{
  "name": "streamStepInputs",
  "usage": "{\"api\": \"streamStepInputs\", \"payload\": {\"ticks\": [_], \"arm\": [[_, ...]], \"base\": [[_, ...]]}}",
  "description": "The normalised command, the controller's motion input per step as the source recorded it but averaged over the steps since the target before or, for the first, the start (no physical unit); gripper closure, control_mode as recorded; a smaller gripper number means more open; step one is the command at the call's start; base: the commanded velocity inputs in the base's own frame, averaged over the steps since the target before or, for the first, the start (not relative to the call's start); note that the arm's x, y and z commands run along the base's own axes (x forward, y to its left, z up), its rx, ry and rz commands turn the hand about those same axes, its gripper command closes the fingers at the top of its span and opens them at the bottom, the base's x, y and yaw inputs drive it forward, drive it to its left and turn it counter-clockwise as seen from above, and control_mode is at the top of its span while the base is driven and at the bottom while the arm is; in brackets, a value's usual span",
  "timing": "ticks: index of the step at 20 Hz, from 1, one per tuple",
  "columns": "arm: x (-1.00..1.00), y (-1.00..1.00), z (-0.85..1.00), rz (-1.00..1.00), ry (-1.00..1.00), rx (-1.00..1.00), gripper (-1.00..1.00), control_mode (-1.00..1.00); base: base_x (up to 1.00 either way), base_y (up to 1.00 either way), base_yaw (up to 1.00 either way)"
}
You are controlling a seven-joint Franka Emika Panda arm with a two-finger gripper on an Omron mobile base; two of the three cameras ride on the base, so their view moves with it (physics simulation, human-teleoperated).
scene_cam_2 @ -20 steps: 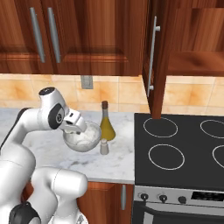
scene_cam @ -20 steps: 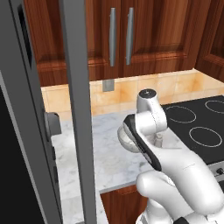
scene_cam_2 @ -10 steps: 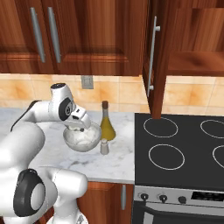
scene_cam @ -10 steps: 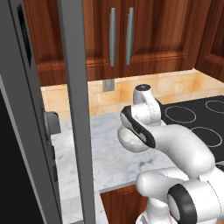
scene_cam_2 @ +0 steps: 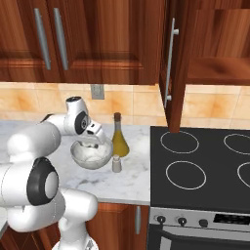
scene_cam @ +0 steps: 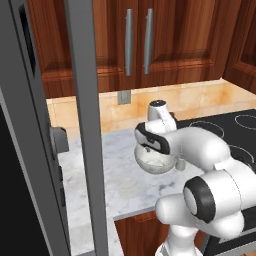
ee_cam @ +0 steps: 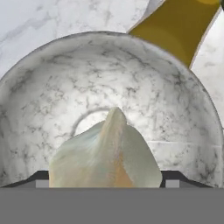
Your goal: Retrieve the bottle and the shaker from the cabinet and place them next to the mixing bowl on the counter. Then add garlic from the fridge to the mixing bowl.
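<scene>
Now that our gripper [ee_cam: 105, 186] has swung over the round white marble-patterned mixing bowl [ee_cam: 39, 100] at frame centre, its jaws spread around the pale garlic bulb [ee_cam: 107, 155], releasing looks imminent.

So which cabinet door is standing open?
The right-hand cabinet door above the stove: it shows edge-on with its bar handle, exposing the shelf; the two left doors sit flush.
</scene>
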Motion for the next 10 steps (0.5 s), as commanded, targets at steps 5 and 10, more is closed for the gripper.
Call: {"api": "streamStepInputs", "payload": {"ticks": [5, 10], "arm": [[0.14, 0.00, -0.49, 0.00, 0.04, 0.00, 1.00, -1.00], [0.13, 0.00, -0.48, 0.00, 0.05, 0.00, 1.00, -1.00]], "base": [[0.00, 0.00, 0.00], [0.00, 0.00, 0.00]]}}
